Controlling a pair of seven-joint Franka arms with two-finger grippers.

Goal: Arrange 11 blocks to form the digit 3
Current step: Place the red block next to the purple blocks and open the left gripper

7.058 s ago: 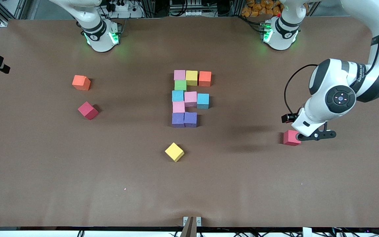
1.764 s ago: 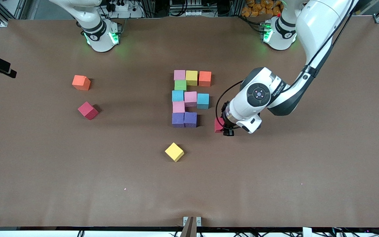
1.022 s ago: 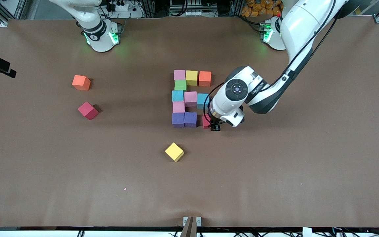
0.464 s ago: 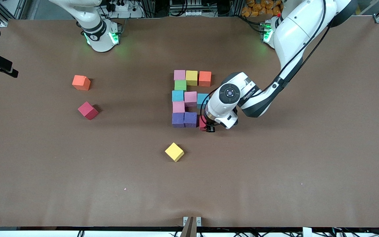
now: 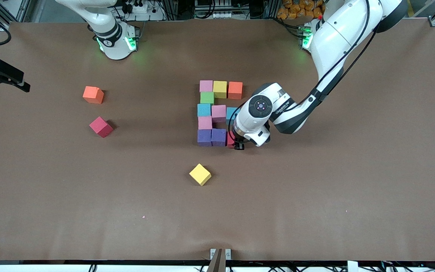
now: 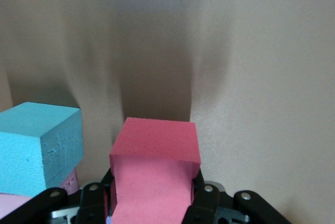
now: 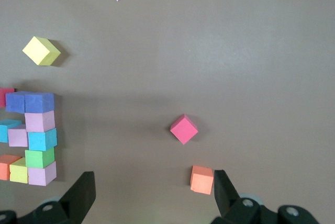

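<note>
Left arm: reaches from its base across the desk, wrist bent downward, left claw (image 5: 236, 145) low at the desk surface, fingers (image 6: 201, 203) clamped on a red block (image 6: 155, 174). Right arm: waiting high, right claw (image 7: 152, 195) spread wide, empty.

red block (image 5: 230, 140) mostly under left gripper (image 5: 239, 146)

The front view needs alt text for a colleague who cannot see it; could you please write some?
The left gripper holds a red block beside two purple blocks, at the near end of an almost finished figure of coloured blocks on a brown table. Loose yellow, red and orange blocks lie apart, and the right gripper waits open at its end.
</note>
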